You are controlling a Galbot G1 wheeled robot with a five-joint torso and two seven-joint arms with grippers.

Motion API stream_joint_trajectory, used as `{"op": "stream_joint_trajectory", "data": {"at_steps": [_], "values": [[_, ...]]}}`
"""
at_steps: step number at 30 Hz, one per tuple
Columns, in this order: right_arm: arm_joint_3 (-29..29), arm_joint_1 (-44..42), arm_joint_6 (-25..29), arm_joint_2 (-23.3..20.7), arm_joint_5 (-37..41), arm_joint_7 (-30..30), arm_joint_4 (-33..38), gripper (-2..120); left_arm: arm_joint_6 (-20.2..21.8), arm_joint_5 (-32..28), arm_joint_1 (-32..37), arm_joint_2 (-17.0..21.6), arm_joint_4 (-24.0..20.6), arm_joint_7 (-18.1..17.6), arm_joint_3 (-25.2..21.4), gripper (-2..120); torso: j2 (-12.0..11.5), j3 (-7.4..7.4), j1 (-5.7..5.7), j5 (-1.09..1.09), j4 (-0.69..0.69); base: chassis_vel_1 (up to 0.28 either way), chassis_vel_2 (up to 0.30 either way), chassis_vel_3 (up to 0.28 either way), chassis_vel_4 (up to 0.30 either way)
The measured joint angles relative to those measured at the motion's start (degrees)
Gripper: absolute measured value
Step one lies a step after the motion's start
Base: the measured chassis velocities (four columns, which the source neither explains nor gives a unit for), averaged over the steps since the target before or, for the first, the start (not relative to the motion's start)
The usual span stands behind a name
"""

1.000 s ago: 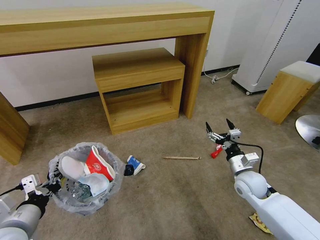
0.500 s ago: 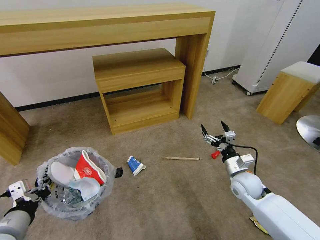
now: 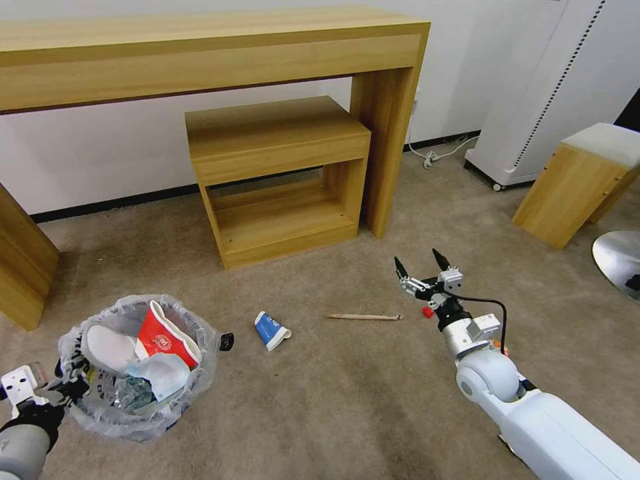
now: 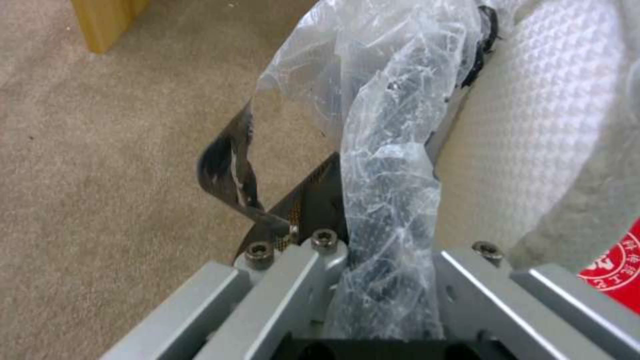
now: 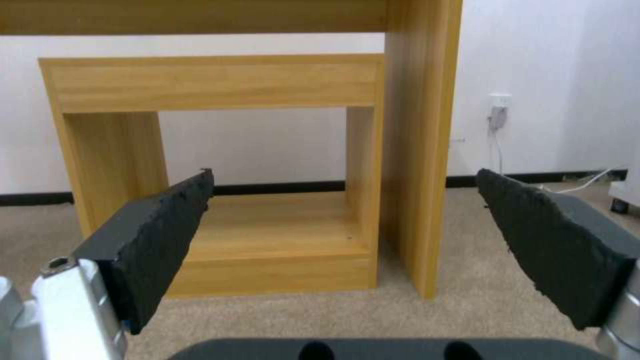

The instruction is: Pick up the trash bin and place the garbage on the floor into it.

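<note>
The trash bin (image 3: pixel 193 340), pale with a crinkly plastic liner, stands on the beige carpet floor (image 3: pixel 347 400) at my lower left. It holds a white slipper (image 3: pixel 110 347), a red cup (image 3: pixel 160 337) and other litter. My left gripper (image 3: pixel 70 388) is shut on its bagged rim (image 4: pixel 390 210), beside the slipper (image 4: pixel 533 130). On the floor lie a crushed blue cup (image 3: pixel 270 330) and a wooden stick (image 3: pixel 364 317). My right gripper (image 3: pixel 421 265) hangs open just right of the stick's end, over a red wrapper (image 3: pixel 426 311). Nothing sits between its pads (image 5: pixel 157 240).
A long wooden desk (image 3: pixel 200 47) with a low wooden shelf unit (image 3: pixel 280 180) under it stands ahead. At the right are a wooden stool (image 3: pixel 577 183), a white appliance (image 3: pixel 553 80) and a metal disc (image 3: pixel 620 257). Open carpet lies between the bin and my right arm.
The left arm has drawn the bin leftward and nearer, away from the blue cup. The open right gripper has shifted left toward the stick, covering most of the red wrapper.
</note>
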Motion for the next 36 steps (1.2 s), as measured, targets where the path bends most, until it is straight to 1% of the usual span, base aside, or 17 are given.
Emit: {"op": "stream_joint_trajectory", "data": {"at_steps": [4,8,14,19,36], "values": [[0.0,-0.2,0.2,0.1,-0.1,0.0,-0.3,100,0.0,0.2,-0.4,0.1,0.3,0.0,0.4,1,0.0,0.00,0.00,-0.01,-0.01,0.000,0.000,0.000,0.000],[0.2,-0.4,0.4,-0.1,-0.2,-0.1,-0.4,100,0.0,0.3,-0.8,0.9,0.7,0.0,0.8,1,0.0,0.00,0.00,-0.01,0.00,0.000,0.000,0.000,0.000],[0.3,-0.3,0.3,-0.5,0.0,-0.1,0.2,100,0.0,0.2,-0.9,3.2,1.6,0.5,1.7,1,0.0,0.00,0.00,-0.02,0.00,0.000,0.000,0.000,0.000],[-0.1,-0.2,-0.2,-0.5,0.1,0.0,0.8,100,-0.1,-0.2,-1.2,4.8,2.5,0.9,1.4,1,0.0,0.00,0.00,-0.01,-0.01,0.000,0.000,0.000,0.000],[-1.6,-0.1,-1.4,0.3,-0.1,0.4,1.0,100,-0.1,-1.0,-2.0,6.1,3.9,0.8,0.8,1,0.0,0.00,0.00,-0.01,0.00,0.000,0.000,0.000,0.000]]}}
